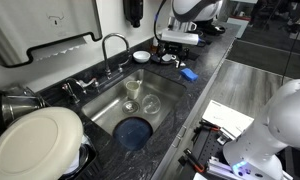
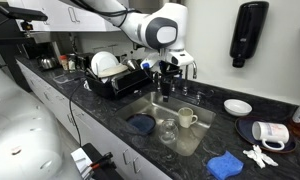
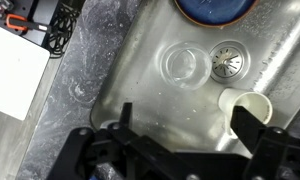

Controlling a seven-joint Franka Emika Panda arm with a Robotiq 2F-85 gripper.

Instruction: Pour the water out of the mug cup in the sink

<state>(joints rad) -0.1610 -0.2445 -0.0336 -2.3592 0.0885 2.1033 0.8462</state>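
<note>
From the wrist view, my gripper (image 3: 190, 122) hung well above the sink (image 3: 140, 90) floor. Its jaws were spread wide and nothing was between them. The mug cup (image 3: 248, 106) stood upright on that floor at about three o'clock from the gap, partly hidden by the gripper's own frame. Its handle pointed toward six o'clock. I could not tell whether it held water.

Farther on, at roughly eleven o'clock from the mug cup, the clear glass (image 3: 185, 65) sat just beside the drain (image 3: 228, 60). The blue dish (image 3: 212, 8) lay at twelve o'clock, at the far end.

I judged this to be the approach, with no grasp yet made. The next move called for sliding toward three o'clock and descending. The jaws would need to straddle the mug cup's wall, well clear of the clear glass, before closing, lifting and tipping it over the basin.
</note>
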